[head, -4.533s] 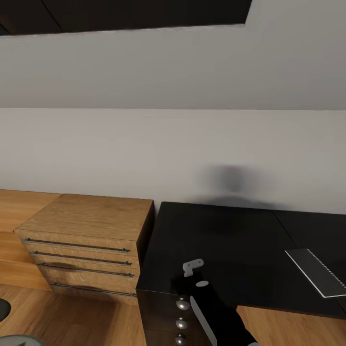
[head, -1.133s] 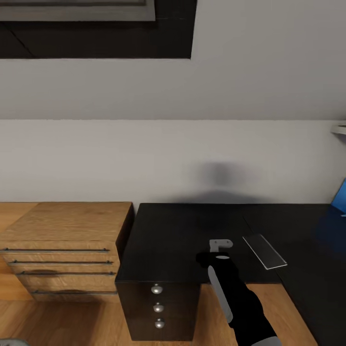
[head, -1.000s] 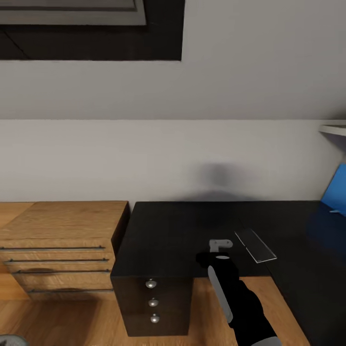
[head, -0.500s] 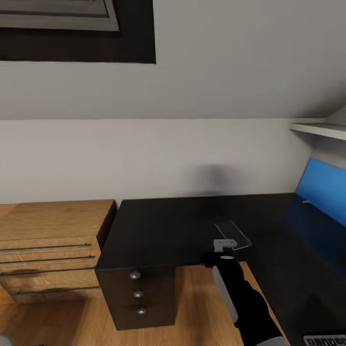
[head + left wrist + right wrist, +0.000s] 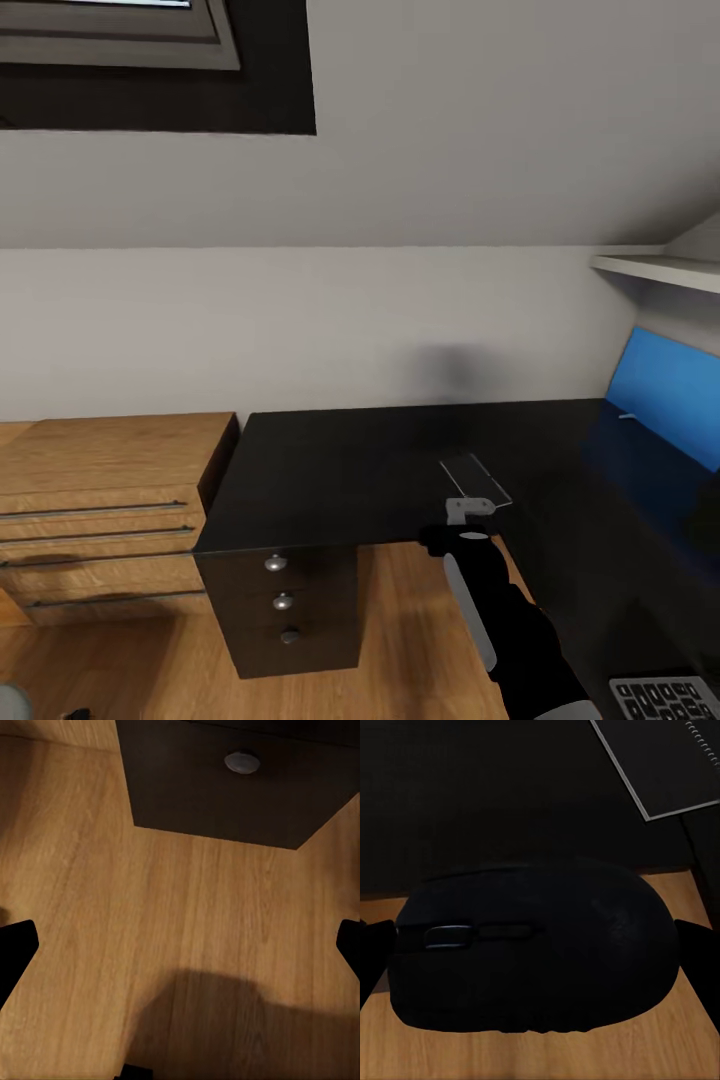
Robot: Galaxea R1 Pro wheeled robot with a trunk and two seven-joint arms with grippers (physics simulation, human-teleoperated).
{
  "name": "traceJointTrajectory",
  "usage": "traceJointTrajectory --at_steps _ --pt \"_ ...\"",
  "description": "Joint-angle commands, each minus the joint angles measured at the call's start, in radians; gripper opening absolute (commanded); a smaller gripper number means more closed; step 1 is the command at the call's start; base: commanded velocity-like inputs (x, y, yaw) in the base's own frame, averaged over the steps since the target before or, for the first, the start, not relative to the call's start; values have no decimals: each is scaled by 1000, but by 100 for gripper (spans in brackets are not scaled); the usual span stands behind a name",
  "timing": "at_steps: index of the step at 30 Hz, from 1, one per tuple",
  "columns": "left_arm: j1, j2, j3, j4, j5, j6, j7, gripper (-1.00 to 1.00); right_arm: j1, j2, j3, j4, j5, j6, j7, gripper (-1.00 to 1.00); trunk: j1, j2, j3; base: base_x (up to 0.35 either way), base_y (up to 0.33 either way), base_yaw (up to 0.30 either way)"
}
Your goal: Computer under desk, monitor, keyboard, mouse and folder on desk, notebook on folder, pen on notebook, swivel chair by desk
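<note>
- The wall [image 5: 380, 180], pale grey and sloped, is seen behind everything in the head view, with a dark-framed window [image 5: 150, 60] set at its upper left.
- The wood floor [image 5: 150, 930] is seen under the left gripper.
- The desk [image 5: 370, 470], long, black and L-shaped, is set against the wall; its drawer unit [image 5: 285, 610] with round silver knobs stands under its left end.
- A light wooden dresser [image 5: 100, 510] with bar handles is placed just beside the desk, to its left.
- A large panel, bright blue, is seen at the desk's far right, propped tilted against the wall.
- The keyboard [image 5: 665, 698] is glimpsed at the lower right corner, cut by the frame.
- The notebook [image 5: 475, 480], thin and dark, is laid flat on the desk, near its front edge.
- The right gripper [image 5: 468, 510] is held at the desk's front edge, just before the notebook, and is clamped around the mouse [image 5: 536, 945].
- The left gripper [image 5: 180, 952] is pointed at the floor near the drawer unit, with its fingers spread wide apart and nothing between them.
</note>
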Motion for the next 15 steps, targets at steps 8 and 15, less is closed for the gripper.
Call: traceJointTrajectory --at_steps 8,15 --pt "0 0 -8 0 8 -2 0 100 -1 0 -1 -1 -10 3 -10 -100 0 -1 2 -2 -1 -172" --pt "0 0 -8 0 8 -2 0 100 -1 0 -63 -3 -10 3 -7 -100 0 -1 6 0 0 -241"
